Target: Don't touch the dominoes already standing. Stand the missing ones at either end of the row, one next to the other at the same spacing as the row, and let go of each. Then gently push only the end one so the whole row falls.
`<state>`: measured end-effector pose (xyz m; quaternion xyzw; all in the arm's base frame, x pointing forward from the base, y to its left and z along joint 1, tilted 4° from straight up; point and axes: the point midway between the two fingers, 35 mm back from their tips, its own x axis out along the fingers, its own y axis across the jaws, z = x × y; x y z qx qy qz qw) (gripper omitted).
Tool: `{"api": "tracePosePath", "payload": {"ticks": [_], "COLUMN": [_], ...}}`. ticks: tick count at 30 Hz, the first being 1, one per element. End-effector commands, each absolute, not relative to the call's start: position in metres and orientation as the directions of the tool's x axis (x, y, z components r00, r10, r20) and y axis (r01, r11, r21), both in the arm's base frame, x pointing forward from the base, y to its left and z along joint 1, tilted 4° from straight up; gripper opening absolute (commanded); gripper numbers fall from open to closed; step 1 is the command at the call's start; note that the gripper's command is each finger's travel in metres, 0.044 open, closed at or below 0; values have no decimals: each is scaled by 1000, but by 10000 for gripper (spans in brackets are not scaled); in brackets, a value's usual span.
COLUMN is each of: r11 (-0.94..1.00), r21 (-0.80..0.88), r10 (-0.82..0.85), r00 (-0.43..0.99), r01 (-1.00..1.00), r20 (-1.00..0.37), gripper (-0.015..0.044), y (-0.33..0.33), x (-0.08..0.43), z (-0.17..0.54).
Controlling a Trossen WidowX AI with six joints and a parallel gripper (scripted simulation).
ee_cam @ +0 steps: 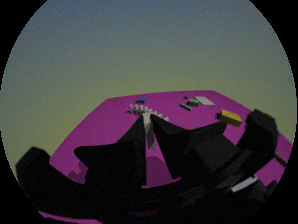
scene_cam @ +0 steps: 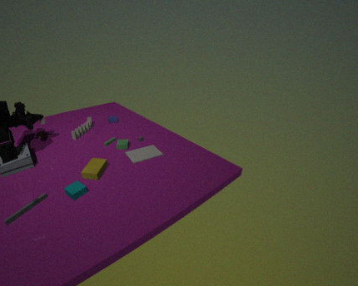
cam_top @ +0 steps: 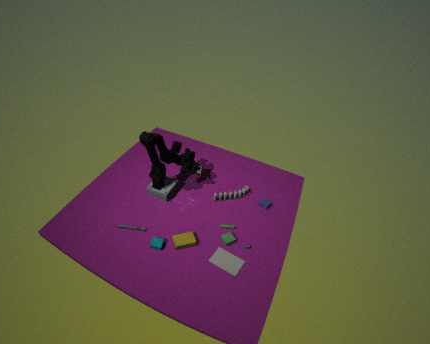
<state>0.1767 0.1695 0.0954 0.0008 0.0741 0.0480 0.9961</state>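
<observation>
A row of several cream dominoes (cam_top: 226, 196) (scene_cam: 74, 135) (ee_cam: 132, 108) stands upright in a slightly curved line on the magenta table. My gripper (cam_top: 200, 170) (scene_cam: 42, 120) (ee_cam: 147, 117) is shut on a cream domino (cam_top: 199, 170) (scene_cam: 42, 121) (ee_cam: 146, 118), held at the fingertips above the table. In the top view it is to the left of and behind the row's left end, apart from it. In the wrist view the held domino and fingertips cover part of the row. The held domino's exact tilt is hard to tell.
A blue block (cam_top: 265, 203) (scene_cam: 113, 120) lies beyond the row's right end. A green bar (cam_top: 227, 227), green block (cam_top: 228, 238), small grey piece (cam_top: 247, 246), white sheet (cam_top: 227, 261), yellow block (cam_top: 185, 240), teal block (cam_top: 157, 243) and grey bar (cam_top: 132, 228) lie in front.
</observation>
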Motion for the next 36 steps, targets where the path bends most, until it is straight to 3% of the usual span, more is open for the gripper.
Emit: {"api": "tracePosePath", "payload": {"ticks": [1,36], "r11": [996,997], "r21": [8,17], "r10": [92,74], "r00": [985,985], "r01": [-92,-72], "r20": [-144,-158], "gripper": [30,30], "y": [169,181], "x": [177,181], "z": [96,57]}}
